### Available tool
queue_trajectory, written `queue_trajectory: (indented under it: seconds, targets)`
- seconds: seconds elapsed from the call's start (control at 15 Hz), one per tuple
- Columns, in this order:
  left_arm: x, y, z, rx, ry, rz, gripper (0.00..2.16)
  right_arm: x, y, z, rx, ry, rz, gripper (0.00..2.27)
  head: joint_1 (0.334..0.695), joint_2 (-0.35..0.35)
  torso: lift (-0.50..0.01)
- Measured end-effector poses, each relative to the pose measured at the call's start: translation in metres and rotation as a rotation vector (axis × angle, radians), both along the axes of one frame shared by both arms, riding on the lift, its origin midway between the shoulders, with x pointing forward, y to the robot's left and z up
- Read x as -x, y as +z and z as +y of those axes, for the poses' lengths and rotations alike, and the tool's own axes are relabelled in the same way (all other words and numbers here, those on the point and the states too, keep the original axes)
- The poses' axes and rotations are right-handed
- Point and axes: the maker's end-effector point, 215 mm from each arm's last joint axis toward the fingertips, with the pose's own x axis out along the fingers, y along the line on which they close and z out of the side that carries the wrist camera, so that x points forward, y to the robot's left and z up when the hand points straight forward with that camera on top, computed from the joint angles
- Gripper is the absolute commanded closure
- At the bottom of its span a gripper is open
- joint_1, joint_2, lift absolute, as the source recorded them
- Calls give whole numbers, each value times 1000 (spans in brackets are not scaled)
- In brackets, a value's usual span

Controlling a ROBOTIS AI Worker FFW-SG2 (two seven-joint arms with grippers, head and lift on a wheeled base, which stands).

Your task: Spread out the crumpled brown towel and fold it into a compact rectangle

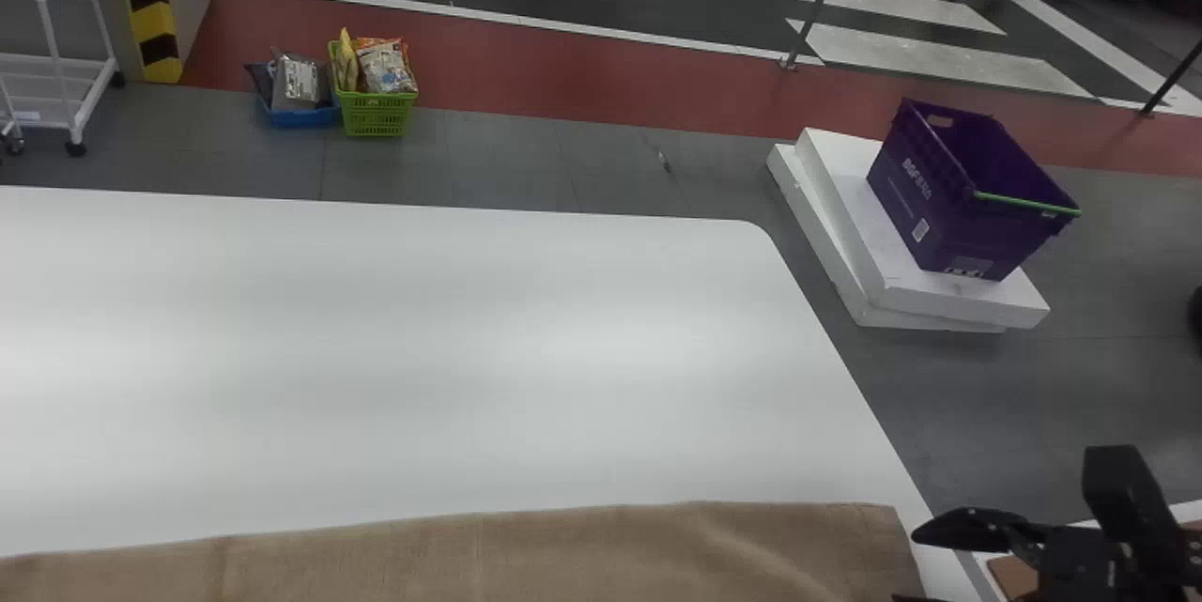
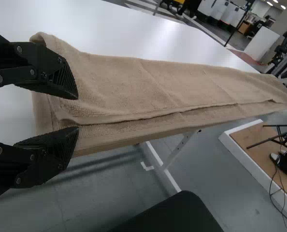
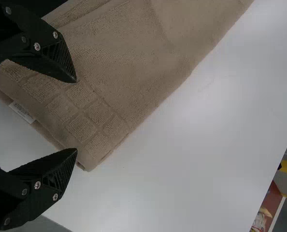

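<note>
Brown towel (image 1: 470,555), a long, creased, folded strip, lines the near edge of the white table (image 1: 423,348), broad surface beyond. Left gripper (image 2: 78,112) and right gripper (image 1: 905,568) gape open.

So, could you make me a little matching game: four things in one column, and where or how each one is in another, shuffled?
1. brown towel
2. purple crate
3. green basket
4. right gripper

A. on the floor, holding packets, beside something blue
B. open, at one end of the cloth
C. on stacked white slabs, beyond the table's right side
D. doubled into a long strip, along the table's near edge

Right pairs: 1-D, 2-C, 3-A, 4-B
</note>
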Motion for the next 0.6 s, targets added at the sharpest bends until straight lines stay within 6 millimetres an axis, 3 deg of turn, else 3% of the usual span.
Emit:
queue_trajectory:
  seconds: [0.6]
  targets:
    - [-3,-4,1,-18,-1,27,1021,0,-3,2,-2,12,-3,390,695,-331,-127]
